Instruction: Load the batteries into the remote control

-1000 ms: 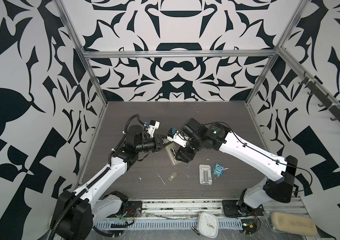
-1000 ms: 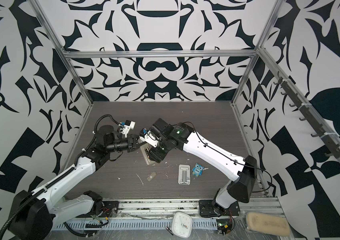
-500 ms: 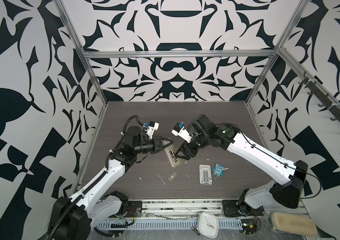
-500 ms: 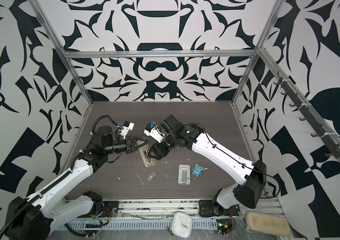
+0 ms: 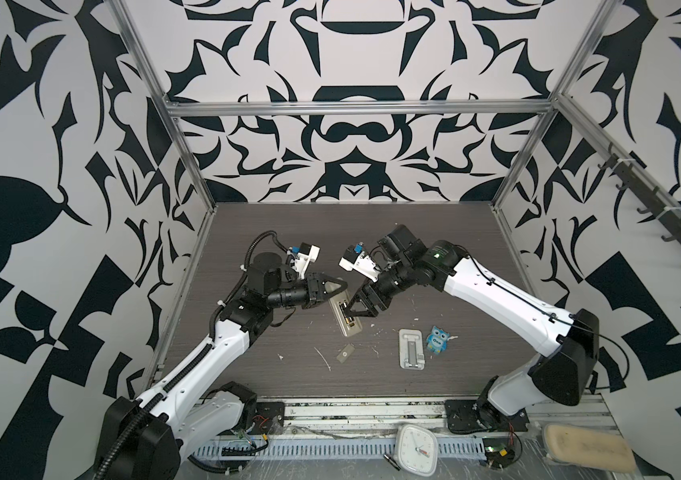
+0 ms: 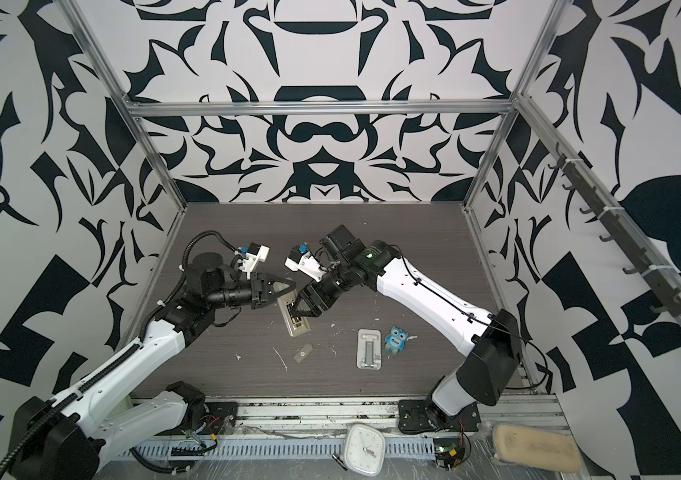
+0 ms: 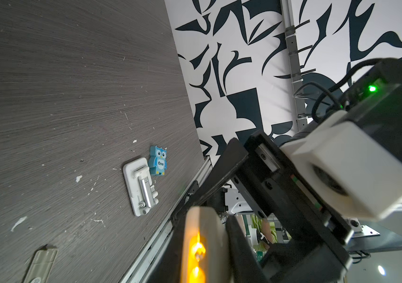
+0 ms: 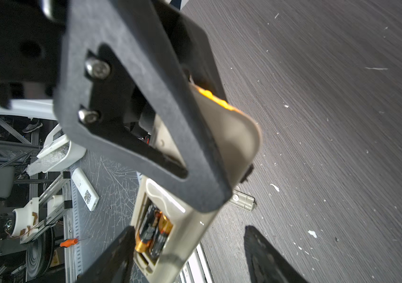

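While left jaws clamp one end of remote control (image 5: 350, 328), right jaws stand wide astride its open bay; both batteries (image 8: 153, 227) lie inside, side by side.

stand (image 5: 412, 348) flat on table (image 5: 330, 232) | blue owl (image 5: 438, 339) just beside it | small cover (image 5: 345, 353) apart | clock (image 5: 416, 449) at front rail

In both top views the left end effector (image 5: 340, 286) is covering the remote control's (image 5: 353, 330) upper end, and the batteries (image 5: 347, 318) are showing too small to tell apart. In the right wrist view one of its fingers (image 8: 170, 122) is hiding the remote control's middle, and the picture's edge is cropping the bay end. In the left wrist view the remote control is showing only as a blur.
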Robot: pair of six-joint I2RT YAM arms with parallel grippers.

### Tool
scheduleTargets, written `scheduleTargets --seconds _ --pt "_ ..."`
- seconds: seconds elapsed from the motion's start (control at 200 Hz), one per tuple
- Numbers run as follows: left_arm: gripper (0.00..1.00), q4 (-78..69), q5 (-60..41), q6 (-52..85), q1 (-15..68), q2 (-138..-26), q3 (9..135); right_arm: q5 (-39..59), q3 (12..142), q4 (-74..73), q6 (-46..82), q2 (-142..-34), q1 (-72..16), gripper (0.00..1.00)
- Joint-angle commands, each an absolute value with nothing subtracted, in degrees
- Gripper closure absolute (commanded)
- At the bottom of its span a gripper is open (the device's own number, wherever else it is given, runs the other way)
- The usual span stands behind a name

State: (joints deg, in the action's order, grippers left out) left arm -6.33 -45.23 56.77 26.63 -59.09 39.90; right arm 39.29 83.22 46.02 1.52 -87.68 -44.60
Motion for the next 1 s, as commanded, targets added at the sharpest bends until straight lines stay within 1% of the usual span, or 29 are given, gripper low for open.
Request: scheduleTargets --seconds 0.0,0.23,0.5,0.8,0.995 --pt "1.0 -8.7 -46.75 57.09 26.59 -58.58 41.19 41.61 83.13 44.38 1.39 -86.37 -44.56 0.29" --pt "1.0 -8.87 -46.58 57.42 26.54 -58.6 41.62 43.02 83.8 45.77 -0.38 -87.32 -44.56 0.28" --pt "1.0 -9.76 -46.38 58.41 26.55 -57.99 41.15 43.37 83.43 45.64 -0.83 -87.44 -44.56 0.34" --pt "1.0 -10.27 -46.12 58.89 26.54 -58.01 41.19 42.73 84.02 46.85 -2.28 -88.89 -44.56 0.47" --pt "1.0 -10.82 -46.14 59.15 26.54 -58.22 41.4 41.1 84.18 47.4 -3.15 -89.46 -44.65 0.62"
